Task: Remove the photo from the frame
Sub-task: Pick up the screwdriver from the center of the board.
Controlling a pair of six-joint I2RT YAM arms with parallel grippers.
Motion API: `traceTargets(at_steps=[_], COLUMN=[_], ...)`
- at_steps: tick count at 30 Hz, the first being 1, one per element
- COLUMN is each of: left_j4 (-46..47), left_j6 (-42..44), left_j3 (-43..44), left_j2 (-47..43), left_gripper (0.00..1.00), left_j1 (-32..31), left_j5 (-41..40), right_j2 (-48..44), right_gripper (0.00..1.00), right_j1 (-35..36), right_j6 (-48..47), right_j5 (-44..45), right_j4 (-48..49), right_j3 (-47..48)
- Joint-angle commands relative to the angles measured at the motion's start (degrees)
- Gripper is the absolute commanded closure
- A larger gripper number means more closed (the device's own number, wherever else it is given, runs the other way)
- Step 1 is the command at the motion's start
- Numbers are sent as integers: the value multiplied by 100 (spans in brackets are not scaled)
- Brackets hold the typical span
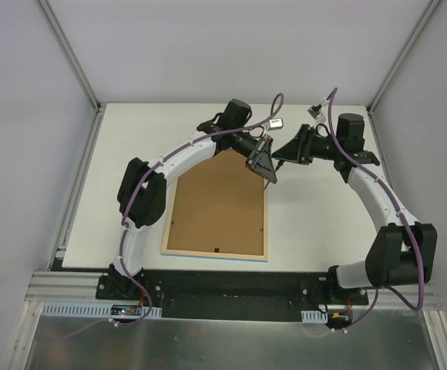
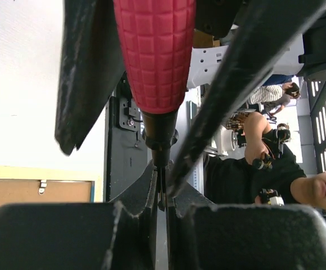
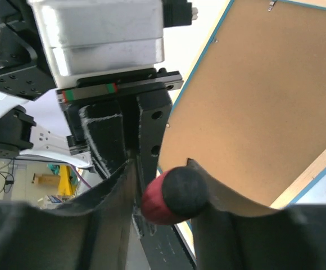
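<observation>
The frame (image 1: 216, 216) lies face down on the white table, brown back panel up, with a thin turquoise edge showing. It also shows in the right wrist view (image 3: 264, 101) and the left wrist view (image 2: 34, 191). The photo is hidden. Both grippers meet above the frame's far right corner. My left gripper (image 1: 263, 166) (image 2: 162, 197) is shut on the thin metal shaft of a red-handled screwdriver (image 2: 154, 56). My right gripper (image 1: 281, 152) (image 3: 160, 163) is open around the screwdriver's red handle (image 3: 174, 194); one finger touches it, and a small gap shows on the other side.
The white table (image 1: 131, 131) is walled on three sides by grey panels with metal rails. A small silver camera is mounted on my left gripper's wrist. The arm bases stand at the near edge.
</observation>
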Motion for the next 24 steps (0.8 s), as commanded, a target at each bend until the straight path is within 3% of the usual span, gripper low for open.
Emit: traceTargets(at_steps=[1, 4, 5, 6, 9, 12, 14, 18, 24], left_j4=[34, 25, 8, 8, -1, -19, -10, -10, -28], left_j6=[196, 222, 222, 222, 222, 231, 248, 327, 258], left_j3=[-44, -61, -61, -53, -53, -53, -44, 140, 562], left_j2=[-416, -452, -469, -504, -636, -820, -908, -891, -461], left_gripper=[100, 100, 100, 93, 49, 24, 13, 6, 7], left_j1=[-81, -81, -72, -46, 121, 401, 578, 693, 412], left_j5=[213, 213, 195, 187, 151, 134, 90, -77, -165], right_j2=[203, 239, 204, 143, -226, -665, -1008, -1536, -1545], right_gripper=[66, 99, 99, 99, 99, 99, 99, 99, 99], right_j1=[81, 81, 89, 63, -59, -270, -446, -701, -684], right_j6=[14, 58, 50, 15, -38, 84, 574, 1866, 3239], right_j5=[-208, -191, -156, -138, 20, 484, 1020, 1987, 2164], right_j4=[202, 194, 202, 194, 193, 263, 579, 1843, 2539], right_j3=[307, 324, 333, 307, 219, 88, -175, -869, -1204])
